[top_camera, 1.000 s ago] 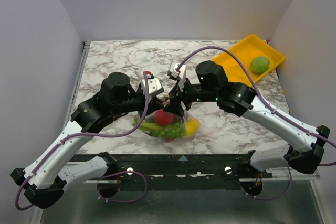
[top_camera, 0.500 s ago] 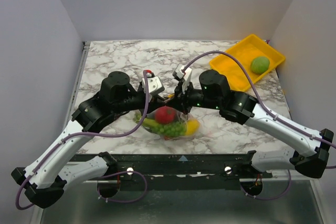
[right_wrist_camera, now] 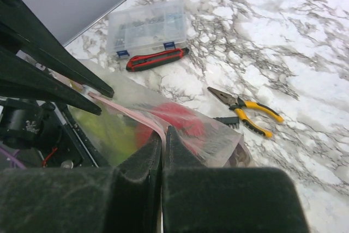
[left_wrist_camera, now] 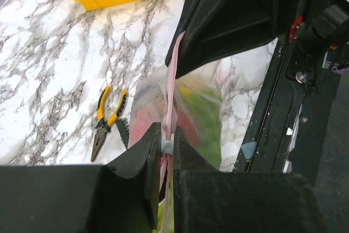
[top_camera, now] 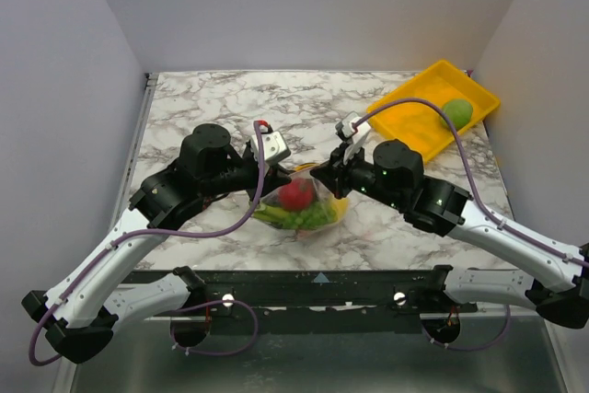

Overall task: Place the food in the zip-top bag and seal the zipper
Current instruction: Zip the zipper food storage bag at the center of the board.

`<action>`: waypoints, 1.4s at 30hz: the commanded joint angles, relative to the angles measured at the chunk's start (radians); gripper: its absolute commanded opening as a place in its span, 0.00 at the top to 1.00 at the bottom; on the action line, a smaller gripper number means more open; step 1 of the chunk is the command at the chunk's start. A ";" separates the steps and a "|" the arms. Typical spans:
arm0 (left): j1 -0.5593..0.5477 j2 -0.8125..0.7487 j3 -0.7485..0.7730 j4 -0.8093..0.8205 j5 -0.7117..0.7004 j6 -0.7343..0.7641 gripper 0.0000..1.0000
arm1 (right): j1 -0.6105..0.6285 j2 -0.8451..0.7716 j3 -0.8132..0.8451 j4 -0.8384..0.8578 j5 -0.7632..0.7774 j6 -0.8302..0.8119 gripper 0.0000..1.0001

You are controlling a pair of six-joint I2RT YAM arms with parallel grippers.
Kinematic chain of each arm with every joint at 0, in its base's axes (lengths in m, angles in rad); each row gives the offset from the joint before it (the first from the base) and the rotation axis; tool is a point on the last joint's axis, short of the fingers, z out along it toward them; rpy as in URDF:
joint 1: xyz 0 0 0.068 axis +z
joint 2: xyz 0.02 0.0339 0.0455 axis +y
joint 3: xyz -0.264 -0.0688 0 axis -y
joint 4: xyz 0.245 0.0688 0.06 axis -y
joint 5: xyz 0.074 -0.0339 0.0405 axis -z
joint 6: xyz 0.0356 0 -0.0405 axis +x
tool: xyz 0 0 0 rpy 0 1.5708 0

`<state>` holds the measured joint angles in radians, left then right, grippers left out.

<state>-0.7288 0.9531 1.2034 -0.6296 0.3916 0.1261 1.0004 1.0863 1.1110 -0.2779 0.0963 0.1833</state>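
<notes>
Looking down from above, we see the zip-top bag [top_camera: 317, 192] near the middle of the table's [top_camera: 202, 108] near edge, strung between the two arms. Bare marble lies beyond it up to the far wall. The far right corner is taken by a yellow tray [top_camera: 409, 121] holding a green item [top_camera: 457, 112], well apart from the bag. In the wrist views, yellow-handled pliers [right_wrist_camera: 245, 113] lie just beside the bag on its far side. A clear plastic box [right_wrist_camera: 146, 25] with a red-and-black tool [right_wrist_camera: 155, 58] beside it sits farther off, by the wall. The bag is thin, clear and crumpled, and it bulges with the food [top_camera: 304, 211]: a red round fruit [top_camera: 295, 193] on top, green pieces [top_camera: 308, 218] below and a yellow piece [top_camera: 339, 212] at the right. The zipper [left_wrist_camera: 174, 80], a pale pink strip, is uppermost. Its long axis runs left to right between the grippers, roughly along the table's near edge, and the pouch hangs beneath it. The left gripper [left_wrist_camera: 168, 144] has its jaws clamped on the zipper's pale slider, partway along the pink strip, and the right gripper [right_wrist_camera: 162, 135] has its jaws pressed together on the strip nearer one end. Whether the bag's bottom rests on the marble or hangs just above it, we cannot tell.
</notes>
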 commanded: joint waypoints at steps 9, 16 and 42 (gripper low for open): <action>0.004 -0.063 0.032 -0.170 -0.096 -0.008 1.00 | -0.035 -0.127 -0.084 0.025 0.342 -0.054 1.00; 0.004 -0.124 -0.029 -0.202 -0.167 -0.028 1.00 | -0.036 -0.200 -0.121 0.015 0.412 -0.063 1.00; 0.014 -0.258 -0.039 -0.182 -0.260 -0.121 0.37 | -0.035 -0.388 -0.240 0.066 0.353 -0.170 1.00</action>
<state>-0.7200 0.7162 1.1015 -0.7979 0.1692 0.0277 0.9714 0.7727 0.8906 -0.2905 0.4046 0.1089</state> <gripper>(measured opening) 0.496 0.007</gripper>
